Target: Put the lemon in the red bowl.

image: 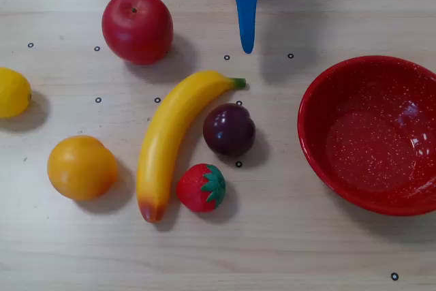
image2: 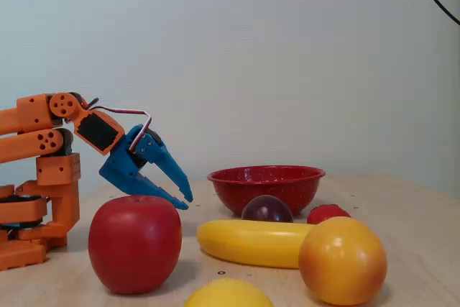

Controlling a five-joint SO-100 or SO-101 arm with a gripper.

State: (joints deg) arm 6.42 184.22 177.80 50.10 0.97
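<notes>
The lemon [image: 12,92] lies at the far left edge of the overhead view, cut off by the frame. In the fixed view only the lemon's top [image2: 228,294] shows at the bottom edge. The red bowl [image: 308,124] with white speckles stands empty at the right; in the fixed view the red bowl [image2: 266,181] is behind the fruit. My blue gripper [image: 246,47] hangs at the top centre, well away from the lemon. In the fixed view the gripper [image2: 187,201] points down over the table, fingertips apart and nothing held.
A red apple [image: 137,26], an orange [image: 82,167], a banana [image: 170,138], a dark plum [image: 229,129] and a strawberry [image: 201,187] lie between the lemon and the bowl. The orange arm base [image2: 36,177] stands at the left of the fixed view.
</notes>
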